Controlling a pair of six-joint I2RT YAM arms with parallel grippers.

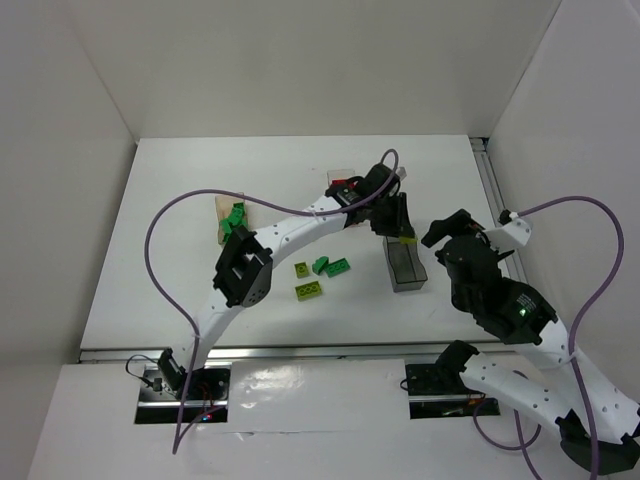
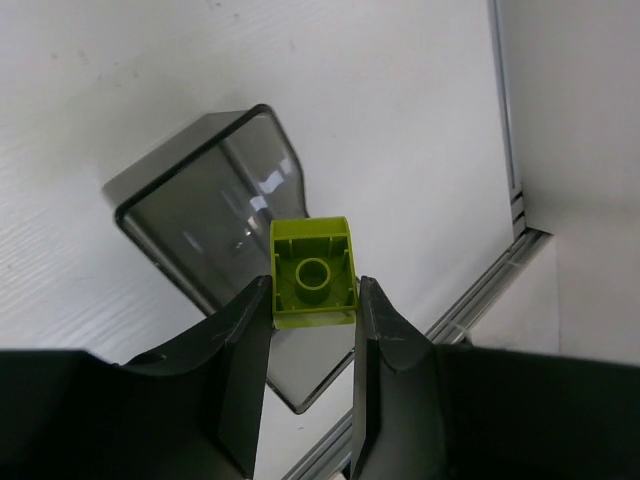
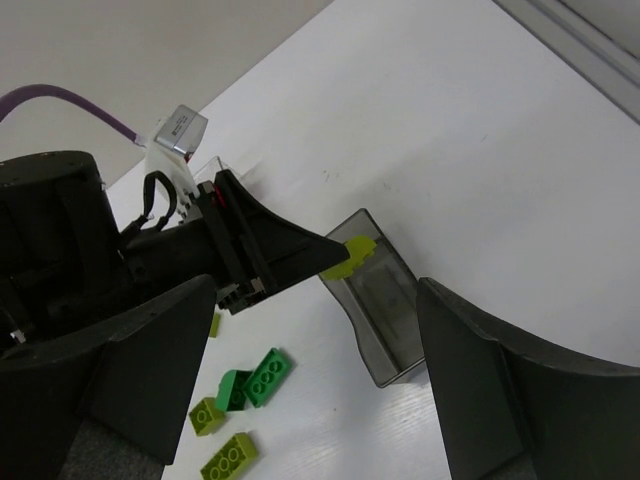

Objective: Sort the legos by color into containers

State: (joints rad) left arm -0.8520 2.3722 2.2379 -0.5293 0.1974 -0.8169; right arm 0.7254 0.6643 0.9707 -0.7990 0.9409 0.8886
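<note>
A white table (image 1: 180,290) carries 3 boxes. The wooden box (image 1: 219,207) stands far left with green bricks (image 1: 236,218) in it. The clear box (image 1: 340,169) sits at the back, partly hidden by the left arm, with something red inside. The dark grey box (image 1: 406,272) stands to the right of centre. Between the wooden and grey boxes lie 4 loose bricks: 2 lime (image 1: 308,290) and 2 green (image 1: 338,266), the green pair touching. A purple cable (image 1: 158,222) loops over the left side.

The left gripper (image 2: 312,297) pinches a small lime brick (image 2: 312,268), its hollow underside with 1 round tube facing the wrist camera, right above the grey box's open top. The right gripper (image 3: 316,300) hangs just right of that box, jaws spread wide and holding nothing.
</note>
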